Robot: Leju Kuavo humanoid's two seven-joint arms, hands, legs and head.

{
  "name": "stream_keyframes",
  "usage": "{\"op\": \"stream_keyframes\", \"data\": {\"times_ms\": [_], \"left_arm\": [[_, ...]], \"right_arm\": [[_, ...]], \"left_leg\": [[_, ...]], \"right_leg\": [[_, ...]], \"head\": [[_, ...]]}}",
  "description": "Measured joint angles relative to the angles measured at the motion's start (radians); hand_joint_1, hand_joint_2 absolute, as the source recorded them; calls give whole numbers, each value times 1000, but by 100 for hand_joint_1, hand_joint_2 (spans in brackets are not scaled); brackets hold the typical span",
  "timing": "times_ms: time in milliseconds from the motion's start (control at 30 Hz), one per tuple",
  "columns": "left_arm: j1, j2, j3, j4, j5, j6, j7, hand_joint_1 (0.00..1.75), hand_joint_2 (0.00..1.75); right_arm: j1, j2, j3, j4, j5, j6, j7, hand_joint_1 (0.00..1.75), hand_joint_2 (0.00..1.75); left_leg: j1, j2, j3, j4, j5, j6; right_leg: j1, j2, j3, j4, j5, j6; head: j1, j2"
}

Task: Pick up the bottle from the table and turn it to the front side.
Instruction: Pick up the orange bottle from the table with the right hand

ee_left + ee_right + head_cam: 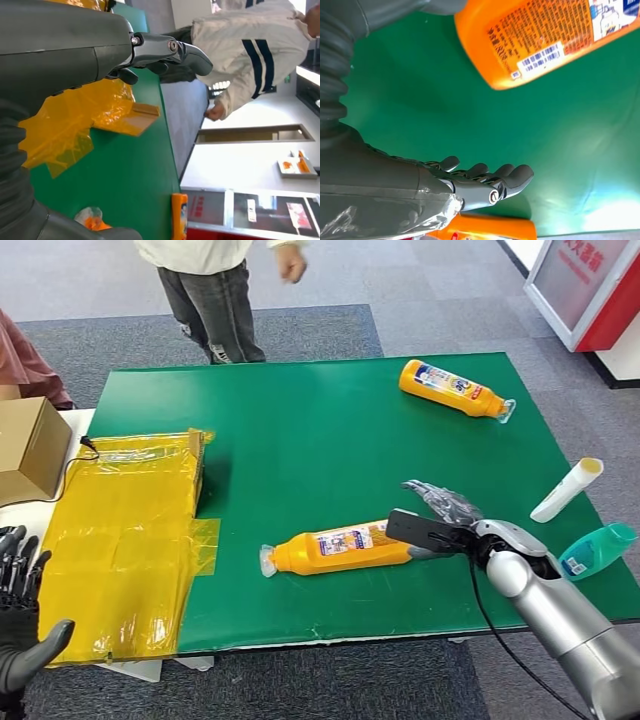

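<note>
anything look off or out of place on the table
Nothing is spilled or broken. Both orange bottles lie on their sides: the near bottle by the right hand, and the far bottle near the table's back edge. The yellow taped box lies flat on the green table at its left edge.

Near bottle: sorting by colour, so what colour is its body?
Orange, with a printed label; the near bottle shows best in the head view.

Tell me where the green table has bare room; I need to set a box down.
Bare: the green table between yellow taped box and far orange bottle. Crowded: near right, where right hand, near orange bottle, white tube, teal bottle cluster.
</note>
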Motion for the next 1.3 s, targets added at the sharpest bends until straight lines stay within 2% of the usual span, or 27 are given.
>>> {"op": "stream_keyframes", "data": {"times_ms": [200,467,1033,1300], "left_arm": [[-13,-3,-12,53,-64,45,7,0,175],[-9,-38,-44,124,-114,93,6,0,175],[20,-103,-48,207,-120,51,36,0,175],[25,-117,-45,220,-120,41,37,0,175]], "right_arm": [[-23,23,28,30,0,-14,-5,0,175],[-61,36,50,35,-7,-12,18,0,175],[-97,37,80,35,-13,-14,34,0,175],[-56,37,93,30,-5,-28,43,0,175]], "left_leg": [[0,0,0,0,0,0],[0,0,0,0,0,0],[0,0,0,0,0,0],[0,0,0,0,0,0]], "right_leg": [[0,0,0,0,0,0],[0,0,0,0,0,0],[0,0,0,0,0,0],[0,0,0,0,0,0]], "head": [[0,0],[0,0],[0,0],[0,0]]}}
